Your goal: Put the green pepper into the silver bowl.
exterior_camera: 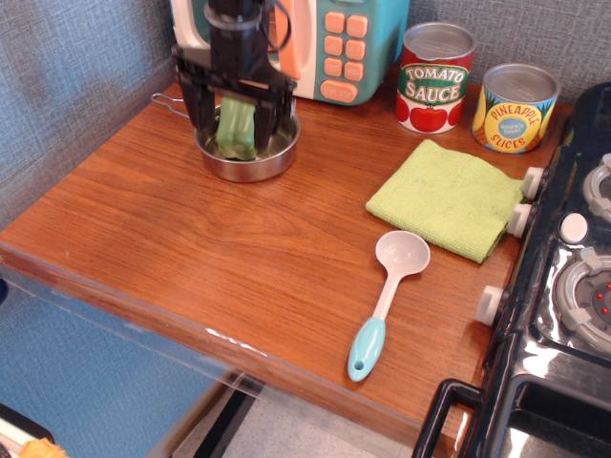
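The black tool (pixel 233 122) hangs over the bowl (pixel 272 158) at the worktop's (pixel 220 248) far left, fingers spread. The pepper (pixel 237 128) sits in the bowl between them. They hide much of the bowl and the pepper's sides, so contact is unclear.

Single view: high front vantage, angled down over wooden counter (pixel 239 248) (stove (pixel 573 286) at right edge).

Bright, even light; glare on the stove (pixel 535 367); everything but the blurred black tool reasonably sharp
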`<state>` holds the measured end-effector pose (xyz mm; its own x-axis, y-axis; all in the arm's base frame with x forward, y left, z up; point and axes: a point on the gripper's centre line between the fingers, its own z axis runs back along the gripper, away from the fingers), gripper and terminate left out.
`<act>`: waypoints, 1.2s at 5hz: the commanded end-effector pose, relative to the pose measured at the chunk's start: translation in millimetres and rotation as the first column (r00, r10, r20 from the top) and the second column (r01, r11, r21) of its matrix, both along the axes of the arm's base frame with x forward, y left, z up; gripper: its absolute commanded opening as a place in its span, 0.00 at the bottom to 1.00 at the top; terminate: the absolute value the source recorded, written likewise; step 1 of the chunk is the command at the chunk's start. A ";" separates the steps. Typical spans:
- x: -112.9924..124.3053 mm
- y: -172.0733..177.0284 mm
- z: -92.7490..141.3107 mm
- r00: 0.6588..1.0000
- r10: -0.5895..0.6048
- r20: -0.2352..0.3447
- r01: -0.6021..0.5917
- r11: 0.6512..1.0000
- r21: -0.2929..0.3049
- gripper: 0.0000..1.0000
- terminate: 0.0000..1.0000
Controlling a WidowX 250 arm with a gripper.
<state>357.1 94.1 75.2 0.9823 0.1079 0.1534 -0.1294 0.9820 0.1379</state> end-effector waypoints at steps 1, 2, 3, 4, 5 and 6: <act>-49.2 -27.1 58.6 0.989 -0.029 0.143 0.043 0.995 -0.095 1.00 0.00; -66.3 -36.4 47.3 0.993 -0.072 0.098 0.084 0.989 -0.120 1.00 0.00; -73.5 -36.0 37.7 0.990 -0.135 0.032 0.138 0.985 -0.104 1.00 0.00; -73.5 -36.0 37.7 0.990 -0.135 0.032 0.138 0.985 -0.104 1.00 0.00; -73.5 -36.0 37.7 0.990 -0.135 0.032 0.138 0.985 -0.104 1.00 0.00; -73.5 -36.0 37.7 0.990 -0.135 0.032 0.138 0.985 -0.104 1.00 0.00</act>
<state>289.8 57.5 95.8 0.9903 -0.0023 0.1391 -0.0007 0.9998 0.0217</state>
